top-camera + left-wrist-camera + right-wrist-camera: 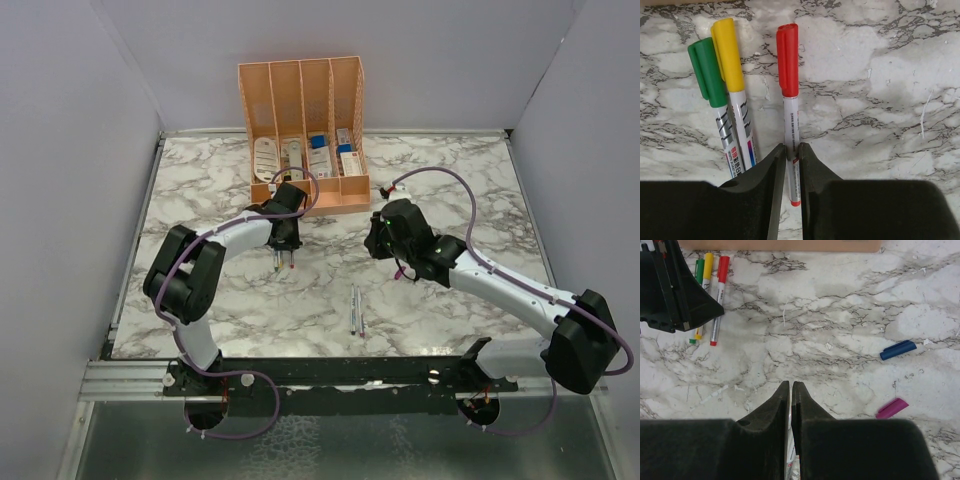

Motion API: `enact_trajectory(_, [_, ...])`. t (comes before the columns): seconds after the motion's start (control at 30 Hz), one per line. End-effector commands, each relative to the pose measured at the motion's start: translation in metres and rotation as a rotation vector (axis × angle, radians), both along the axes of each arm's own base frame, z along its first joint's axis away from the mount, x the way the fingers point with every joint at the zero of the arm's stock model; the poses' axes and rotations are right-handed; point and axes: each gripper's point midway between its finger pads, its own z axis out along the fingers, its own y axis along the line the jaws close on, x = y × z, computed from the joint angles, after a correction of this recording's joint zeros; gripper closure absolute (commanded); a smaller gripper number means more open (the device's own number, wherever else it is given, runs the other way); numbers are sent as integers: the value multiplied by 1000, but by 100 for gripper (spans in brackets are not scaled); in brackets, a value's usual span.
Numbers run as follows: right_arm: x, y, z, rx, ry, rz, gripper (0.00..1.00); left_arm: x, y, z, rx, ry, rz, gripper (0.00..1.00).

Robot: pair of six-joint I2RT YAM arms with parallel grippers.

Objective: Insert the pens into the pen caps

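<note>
Although the overhead view is too coarse to show the caps clearly, it lays out the work. The left gripper [286,243] is low over the table [470,190], just in front of the peach organizer [300,100], with pens poking out toward the arm bases. The right gripper [385,235] sits off to its right. Between the arms and nearer the bases, two bare pens [355,311] lie side by side, well apart from either gripper.

From the left wrist, three pens lie close together, each with its cap seated. A green pen [710,80] and a yellow pen [730,60] touch each other, and a red pen [788,100] lies just beside them. The jaws are narrow and pinch the red pen's barrel near its rear end.

From the right wrist, the jaws are drawn almost together. A pale sliver shows in the slit, and I cannot tell whether anything is pinched there. A blue cap [897,350] and a magenta cap [892,408] lie loose on the table ahead and to the right, apart from each other.

By my reading, three of the five are done. The two bare pens need the blue and magenta caps, and the red pen is not yet let go.
</note>
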Motion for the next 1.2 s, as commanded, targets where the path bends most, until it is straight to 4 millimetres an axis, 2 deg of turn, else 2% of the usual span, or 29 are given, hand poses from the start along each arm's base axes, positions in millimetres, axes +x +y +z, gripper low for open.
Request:
enact_trajectory(0.0, [0, -3, 5, 10, -13, -21, 93, 5, 8, 0, 48, -2, 13, 75])
enact_trajectory(0.13, [0, -3, 4, 8, -12, -17, 93, 6, 9, 2, 52, -7, 19, 66])
enact_trajectory(0.37, [0, -2, 4, 11, -11, -16, 93, 9, 7, 14, 34, -34, 18, 64])
enact_trajectory(0.57, [0, -2, 4, 13, -11, -19, 93, 15, -5, 42, -35, -84, -6, 64])
enact_trajectory(0.7, [1, -6, 4, 8, -17, -39, 93, 14, -12, 71, -96, -133, -16, 64])
enact_trajectory(0.83, [3, -12, 1, -8, -23, -75, 91, -4, -25, 81, -155, -124, -48, 65])
enact_trajectory(0.97, [7, -24, -4, -42, -20, -136, 89, -41, -50, 76, -172, -60, -133, 65])
enact_trajectory(1.03, [11, -33, -6, -59, -16, -174, 81, -62, -69, 72, -182, -22, -188, 65])
enact_trajectory(1.1, [16, -43, -7, -70, -8, -208, 55, -82, -89, 68, -199, 22, -240, 65])
enact_trajectory(1.17, [19, -51, -7, -65, -4, -230, 44, -99, -103, 64, -214, 55, -275, 65])
